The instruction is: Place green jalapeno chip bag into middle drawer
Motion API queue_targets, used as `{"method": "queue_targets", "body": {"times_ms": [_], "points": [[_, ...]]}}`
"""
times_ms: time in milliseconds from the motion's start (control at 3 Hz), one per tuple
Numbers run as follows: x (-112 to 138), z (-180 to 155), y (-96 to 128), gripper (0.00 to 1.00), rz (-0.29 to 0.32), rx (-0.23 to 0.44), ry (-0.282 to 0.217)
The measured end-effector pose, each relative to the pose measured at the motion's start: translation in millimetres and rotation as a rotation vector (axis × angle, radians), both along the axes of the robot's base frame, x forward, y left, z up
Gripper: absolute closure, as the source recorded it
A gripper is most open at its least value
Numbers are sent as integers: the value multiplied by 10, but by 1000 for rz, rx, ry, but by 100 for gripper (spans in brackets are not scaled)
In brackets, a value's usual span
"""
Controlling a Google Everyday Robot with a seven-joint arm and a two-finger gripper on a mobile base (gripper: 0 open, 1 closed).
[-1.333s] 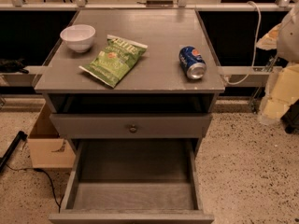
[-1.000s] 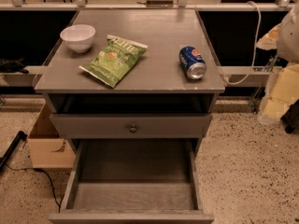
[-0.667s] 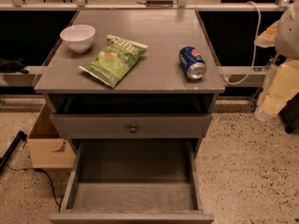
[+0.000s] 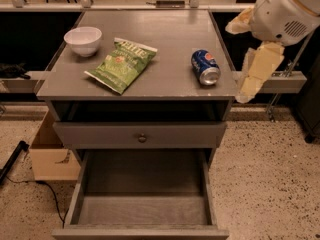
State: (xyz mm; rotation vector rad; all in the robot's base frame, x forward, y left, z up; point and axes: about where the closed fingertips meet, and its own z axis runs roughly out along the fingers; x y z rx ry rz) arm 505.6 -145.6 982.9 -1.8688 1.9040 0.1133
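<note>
My gripper has swung in from the right over the last second. It was hanging well out beside the cabinet; now it hangs just off the right edge of the top, near the can, and more of my arm shows above it. It is wide open. It carries nothing.

Nothing else has moved. The bag lies flat on the left half of the top, just right of the bowl and well apart from my gripper, with the can between us. The drawer stands pulled out at the bottom, its floor bare, below the closed front with the knob.

So I judge the approach has only begun: the drawer is ready, but the bag is not yet grasped. My reach has to pass over or behind the can without knocking it, and the crinkly bag may slip if I pinch it shallowly.
</note>
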Motion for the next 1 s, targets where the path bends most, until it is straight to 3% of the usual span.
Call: {"method": "queue_targets", "body": {"times_ms": [333, 1000], "points": [[133, -9, 273, 0, 107, 42, -10], [266, 101, 182, 0, 60, 76, -48]]}}
